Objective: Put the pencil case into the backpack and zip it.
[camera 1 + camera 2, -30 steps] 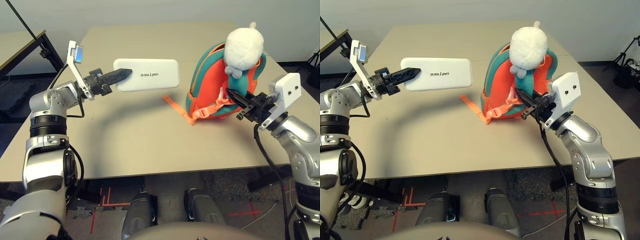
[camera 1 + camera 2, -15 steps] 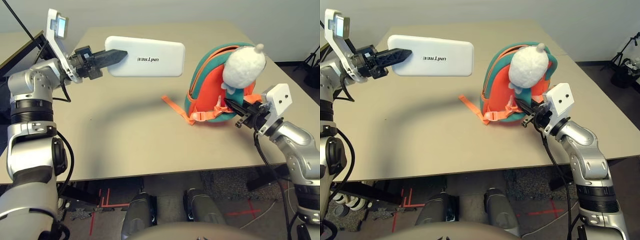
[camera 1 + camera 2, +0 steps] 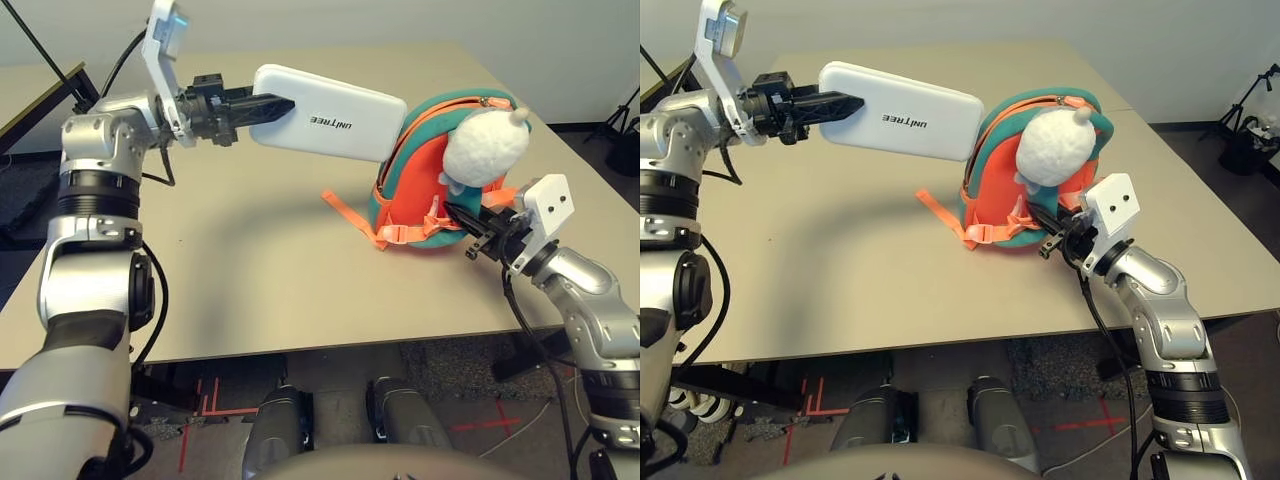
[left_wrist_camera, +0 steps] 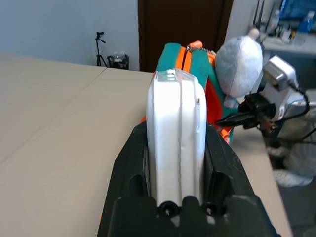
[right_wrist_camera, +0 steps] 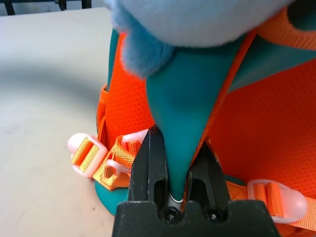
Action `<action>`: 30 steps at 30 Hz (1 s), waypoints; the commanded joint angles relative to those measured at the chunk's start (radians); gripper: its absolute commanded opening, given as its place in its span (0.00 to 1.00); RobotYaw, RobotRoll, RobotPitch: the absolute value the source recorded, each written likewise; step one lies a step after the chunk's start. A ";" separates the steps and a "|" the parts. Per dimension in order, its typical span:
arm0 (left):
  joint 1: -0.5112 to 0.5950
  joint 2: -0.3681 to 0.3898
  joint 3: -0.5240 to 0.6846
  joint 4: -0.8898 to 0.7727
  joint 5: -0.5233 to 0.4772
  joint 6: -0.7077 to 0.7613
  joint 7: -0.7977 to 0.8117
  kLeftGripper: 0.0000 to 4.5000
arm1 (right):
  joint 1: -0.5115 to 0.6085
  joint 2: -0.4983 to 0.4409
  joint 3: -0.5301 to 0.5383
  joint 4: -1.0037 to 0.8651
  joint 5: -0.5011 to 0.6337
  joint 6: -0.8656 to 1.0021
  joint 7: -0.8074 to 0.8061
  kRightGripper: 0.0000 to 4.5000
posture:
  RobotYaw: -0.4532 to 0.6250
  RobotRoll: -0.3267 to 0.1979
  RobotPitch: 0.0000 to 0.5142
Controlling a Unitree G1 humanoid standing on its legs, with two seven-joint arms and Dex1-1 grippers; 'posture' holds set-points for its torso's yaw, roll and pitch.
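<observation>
My left gripper is shut on one end of the white pencil case, holding it in the air and slightly tilted. The case's far end reaches the top of the teal and orange backpack, beside its orange zipper edge. The backpack leans on the table with its white plush head facing my right arm. My right gripper is shut on a teal flap of the backpack just under the plush head. In the left wrist view the case sits edge-on between the fingers, with the backpack right behind it.
An orange strap with a buckle trails from the backpack over the tan table. The table's front edge runs close below my right gripper. A second table stands off to the left.
My left arm lifted the pencil case and carried it right, up to the backpack's top. My right gripper pulled the backpack's front down and toward me, tipping the plush head lower.
</observation>
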 commanded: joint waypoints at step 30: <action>-0.175 -0.341 -0.002 0.340 0.189 -0.319 0.072 0.28 | -0.035 -0.008 0.053 0.032 -0.038 -0.005 0.029 0.02 | 0.18 0.62 0.00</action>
